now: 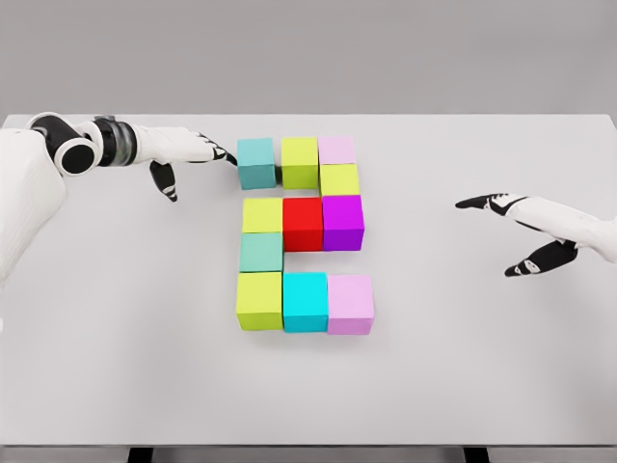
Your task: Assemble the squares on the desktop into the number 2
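On the white surface (116, 367) the 2 of blocks looks nearly complete, from the near lime-cyan-pink row (305, 302) to the far teal block (256, 162), which the open left robot hand (193, 159) touches, likely nudging it right to close the gap, while the right robot hand (521, 231) hovers open, well apart.

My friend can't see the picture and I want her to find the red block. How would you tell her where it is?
Start at the white table, where coloured blocks form a 2 in the centre. Look at its middle row of three: the red block sits in the centre, between a yellow-green block and a purple block. It is the only red one.
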### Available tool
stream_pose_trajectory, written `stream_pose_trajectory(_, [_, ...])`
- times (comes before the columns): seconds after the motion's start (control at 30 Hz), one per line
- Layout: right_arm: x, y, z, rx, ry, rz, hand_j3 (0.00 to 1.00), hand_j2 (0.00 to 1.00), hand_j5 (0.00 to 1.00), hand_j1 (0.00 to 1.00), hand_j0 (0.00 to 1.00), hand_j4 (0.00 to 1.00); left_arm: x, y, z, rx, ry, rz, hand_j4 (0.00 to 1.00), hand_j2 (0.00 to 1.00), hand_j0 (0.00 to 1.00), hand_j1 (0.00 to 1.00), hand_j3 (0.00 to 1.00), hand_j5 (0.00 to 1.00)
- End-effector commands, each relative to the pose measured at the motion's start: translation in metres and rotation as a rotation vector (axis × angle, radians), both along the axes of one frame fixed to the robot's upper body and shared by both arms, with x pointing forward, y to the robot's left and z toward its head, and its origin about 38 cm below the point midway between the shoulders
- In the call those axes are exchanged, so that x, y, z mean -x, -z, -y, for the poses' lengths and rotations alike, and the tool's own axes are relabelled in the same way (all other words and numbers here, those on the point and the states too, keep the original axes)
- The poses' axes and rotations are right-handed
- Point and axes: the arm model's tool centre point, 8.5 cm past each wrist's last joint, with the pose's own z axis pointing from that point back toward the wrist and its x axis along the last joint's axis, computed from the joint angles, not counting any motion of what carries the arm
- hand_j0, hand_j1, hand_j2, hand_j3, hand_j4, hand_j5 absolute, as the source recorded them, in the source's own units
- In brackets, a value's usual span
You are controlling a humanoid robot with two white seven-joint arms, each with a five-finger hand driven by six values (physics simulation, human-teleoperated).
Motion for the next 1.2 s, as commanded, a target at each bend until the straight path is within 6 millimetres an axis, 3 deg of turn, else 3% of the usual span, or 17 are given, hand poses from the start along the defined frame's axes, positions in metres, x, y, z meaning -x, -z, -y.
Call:
stream_pose_trajectory(0.0, [0.0000,-0.0017,0.0001,-0.006,0.001,0.001,1.00,1.00,1.00,1.00,1.00,1.00,-0.0003,-0.0007,-0.0004,0.006,-0.004,0.001,1.00,1.00,1.00,1.00,1.00,1.00])
stream_pose_trajectory(1.17, [0.0001,-0.0022,-0.0007,-0.004,-0.001,0.003,1.00,1.00,1.00,1.00,1.00,1.00,-0.0036,-0.0049,0.0038,0.004,-0.002,0.007,1.00,1.00,1.00,1.00,1.00,1.00])
